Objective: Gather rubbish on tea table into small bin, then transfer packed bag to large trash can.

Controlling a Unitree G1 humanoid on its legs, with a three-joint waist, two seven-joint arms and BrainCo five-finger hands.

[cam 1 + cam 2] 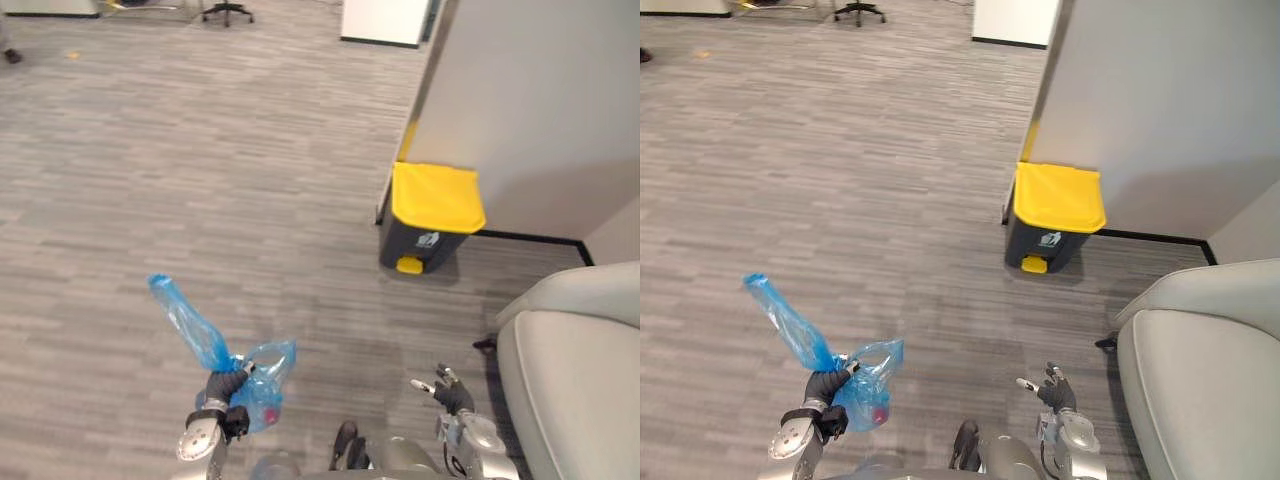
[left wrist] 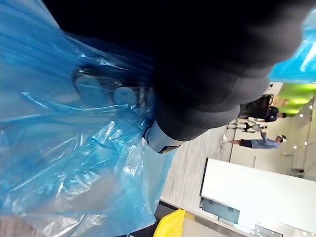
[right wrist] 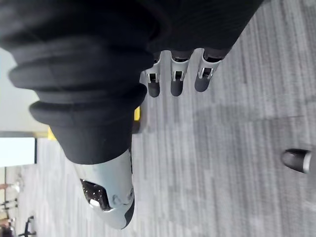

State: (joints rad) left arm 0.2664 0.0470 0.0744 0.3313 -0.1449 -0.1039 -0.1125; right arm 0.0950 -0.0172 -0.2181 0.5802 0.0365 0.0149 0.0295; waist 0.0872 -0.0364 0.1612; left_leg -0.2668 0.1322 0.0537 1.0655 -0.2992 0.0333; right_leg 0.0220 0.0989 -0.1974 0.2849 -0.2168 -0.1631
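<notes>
- Grey carpet [image 1: 200, 150] separates the robot from the bin [image 1: 432, 215], whose yellow lid is down.
- Left hand [image 1: 224, 385] is clenched round the neck of the blue bag [image 1: 268, 375], well apart from the bin.
- Right hand [image 1: 450, 392] hangs relaxed and empty.
- Advice: walk close and get the lid up, probably by the pedal [image 1: 409, 265], before dropping the bag.

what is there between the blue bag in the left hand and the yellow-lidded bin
Bare grey carpet. In the left eye view nothing stands on the stretch from the blue bag, gripped by the left hand, to the yellow-lidded bin.
</notes>
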